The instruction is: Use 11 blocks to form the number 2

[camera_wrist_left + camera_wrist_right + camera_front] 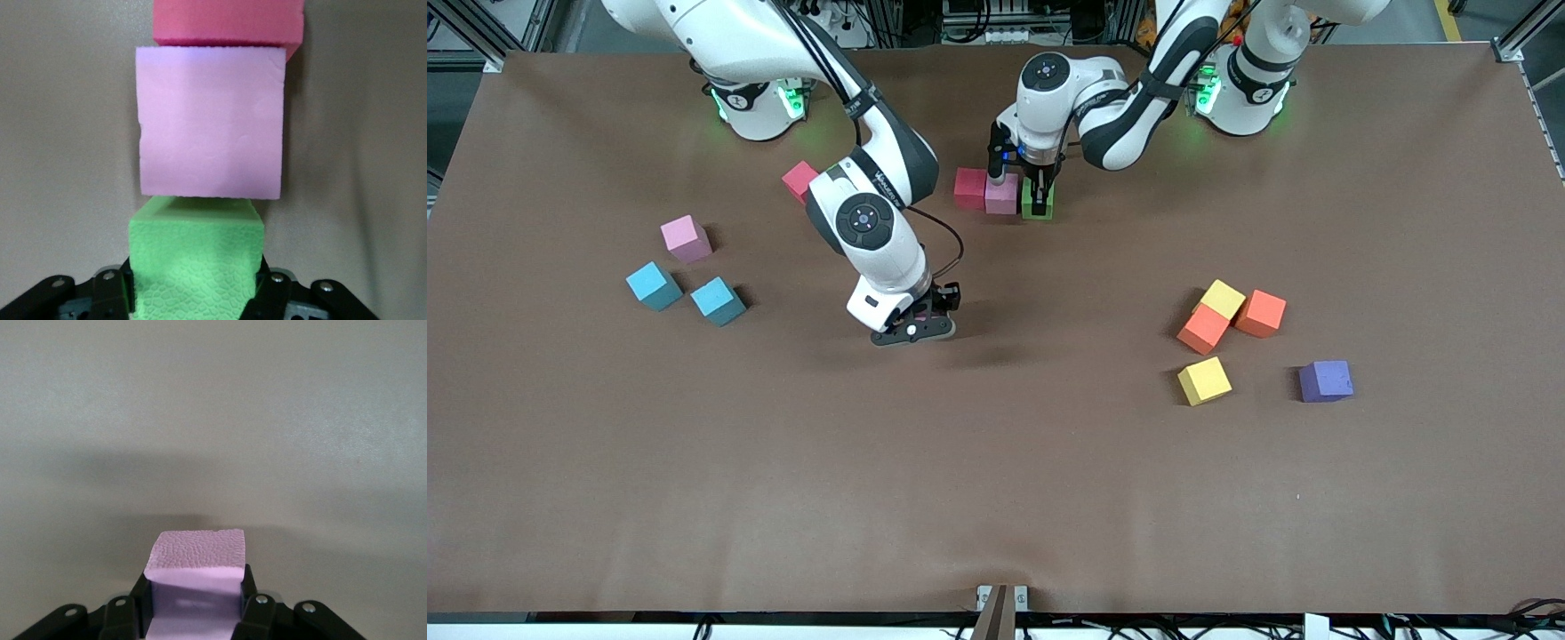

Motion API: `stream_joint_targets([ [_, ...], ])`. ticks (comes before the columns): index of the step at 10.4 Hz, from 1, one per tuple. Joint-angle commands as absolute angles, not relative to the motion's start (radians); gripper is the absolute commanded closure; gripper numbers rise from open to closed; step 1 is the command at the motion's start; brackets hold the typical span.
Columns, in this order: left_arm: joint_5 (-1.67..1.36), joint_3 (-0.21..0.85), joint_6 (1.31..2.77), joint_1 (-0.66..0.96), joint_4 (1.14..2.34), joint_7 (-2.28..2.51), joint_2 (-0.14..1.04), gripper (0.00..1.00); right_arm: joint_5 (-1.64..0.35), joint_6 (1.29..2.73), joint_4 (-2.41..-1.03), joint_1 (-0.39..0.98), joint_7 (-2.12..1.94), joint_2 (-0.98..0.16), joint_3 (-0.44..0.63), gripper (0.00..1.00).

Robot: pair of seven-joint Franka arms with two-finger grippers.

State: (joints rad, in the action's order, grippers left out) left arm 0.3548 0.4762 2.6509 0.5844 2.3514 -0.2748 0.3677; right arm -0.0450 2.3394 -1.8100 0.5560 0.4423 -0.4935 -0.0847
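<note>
Close to the robots' bases, a red block (969, 188) (227, 20), a pink block (1001, 194) (210, 120) and a green block (1040, 210) (193, 253) stand in a short row. My left gripper (1037, 191) (195, 297) is shut on the green block, which sits at the row's end toward the left arm, close against the pink one. My right gripper (916, 327) (193, 613) hangs over the middle of the table, shut on another pink block (195, 550).
Toward the right arm's end lie a red block (800, 180), a pink block (686, 238) and two light blue blocks (653, 285) (718, 300). Toward the left arm's end lie two yellow (1223, 298) (1204, 380), two orange (1203, 329) (1261, 313) and a purple block (1325, 380).
</note>
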Motion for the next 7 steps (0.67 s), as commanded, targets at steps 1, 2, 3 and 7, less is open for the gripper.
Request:
stream_joint_targets([
  [1, 0.364, 0.474, 2.665, 0.589, 2.332, -0.265, 0.391, 0.76, -0.055, 2.332, -1.786, 0.565, 0.459, -0.506, -0.083, 0.74],
  [2, 0.364, 0.474, 2.665, 0.589, 2.332, -0.265, 0.391, 0.76, -0.055, 2.332, -1.786, 0.565, 0.459, -0.506, -0.083, 0.74],
  [3, 0.362, 0.474, 2.665, 0.589, 2.327, -0.264, 0.391, 0.75, -0.055, 2.332, -1.786, 0.565, 0.459, -0.506, -0.083, 0.74],
  [7, 0.362, 0.474, 2.665, 0.597, 2.318, -0.250, 0.402, 0.74, -0.055, 2.330, -1.779, 0.565, 0.459, -0.506, -0.083, 0.74],
])
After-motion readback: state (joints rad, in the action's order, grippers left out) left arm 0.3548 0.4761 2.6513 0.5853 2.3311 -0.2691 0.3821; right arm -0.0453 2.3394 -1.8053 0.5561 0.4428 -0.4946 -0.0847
